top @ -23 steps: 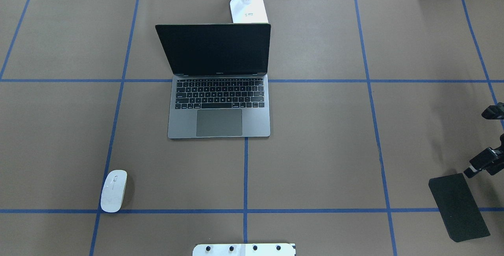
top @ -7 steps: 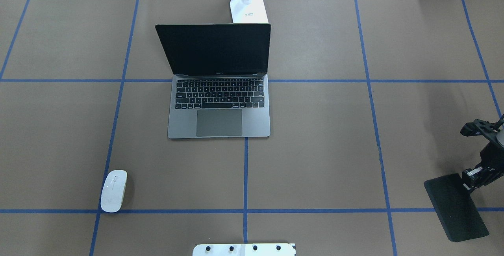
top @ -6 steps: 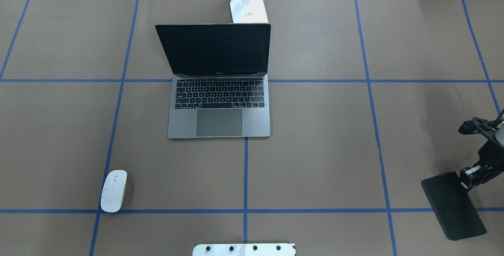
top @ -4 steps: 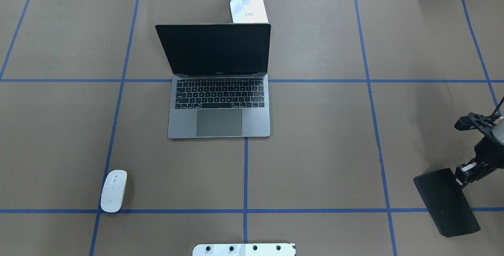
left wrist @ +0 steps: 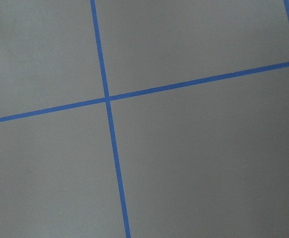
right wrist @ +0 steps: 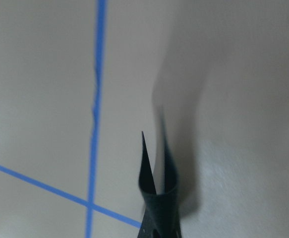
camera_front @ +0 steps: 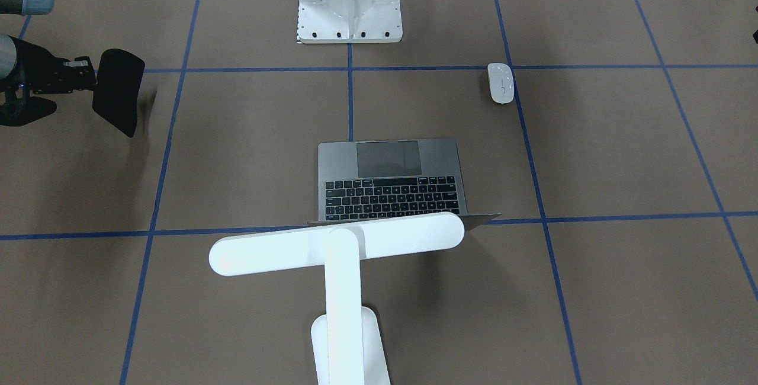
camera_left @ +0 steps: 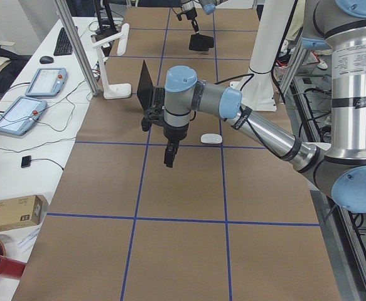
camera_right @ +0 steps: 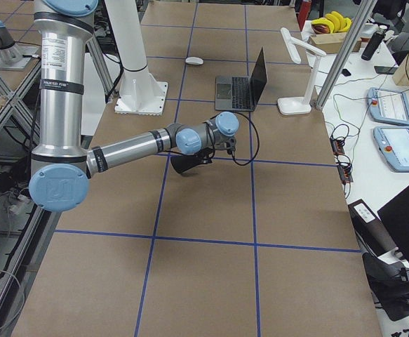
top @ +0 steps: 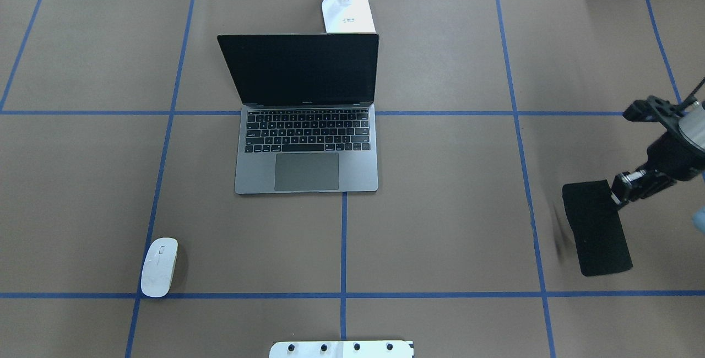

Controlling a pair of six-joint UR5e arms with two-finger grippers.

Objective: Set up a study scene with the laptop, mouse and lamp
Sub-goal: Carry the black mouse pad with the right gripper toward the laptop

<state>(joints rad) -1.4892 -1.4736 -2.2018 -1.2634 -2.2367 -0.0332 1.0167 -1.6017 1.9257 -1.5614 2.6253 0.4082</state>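
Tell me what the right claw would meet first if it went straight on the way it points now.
Probably only the bare table cover. The right claw, shut on the black mat, points slantwise at brown paper and blue tape. Depth is unclear.

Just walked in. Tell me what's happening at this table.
The right claw grips a thin black mat by one end, holding it off the table on the robot's right side. The laptop sits open mid-table with the lamp standing behind its screen. The mouse lies nearer the robot on its left, untouched. The left claw hangs over the tabletop farther left; whether it is open cannot be told.
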